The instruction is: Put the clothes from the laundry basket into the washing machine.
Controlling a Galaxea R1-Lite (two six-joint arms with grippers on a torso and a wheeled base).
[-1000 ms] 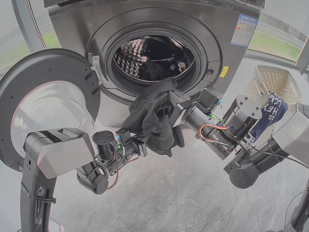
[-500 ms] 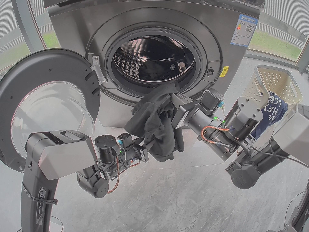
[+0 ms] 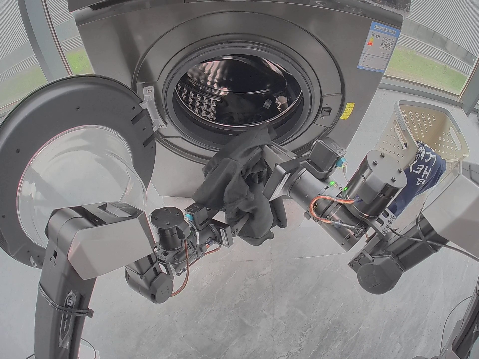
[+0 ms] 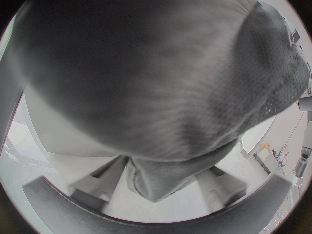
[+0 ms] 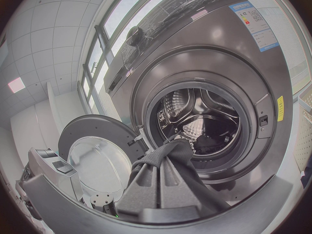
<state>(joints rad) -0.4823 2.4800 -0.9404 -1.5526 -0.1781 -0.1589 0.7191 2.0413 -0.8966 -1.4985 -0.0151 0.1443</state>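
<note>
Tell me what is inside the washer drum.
A dark piece of clothing lies at the bottom of the drum. The black garment held by the right gripper hangs before the opening and hides the drum's lower front.

We opened our left tool (image 3: 241,224) at the low folds of the black garment (image 3: 234,175). The garment's hanging tail bunched up slightly below the machine's opening.

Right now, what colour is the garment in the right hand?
Black garment, clearest in the head view.
</note>
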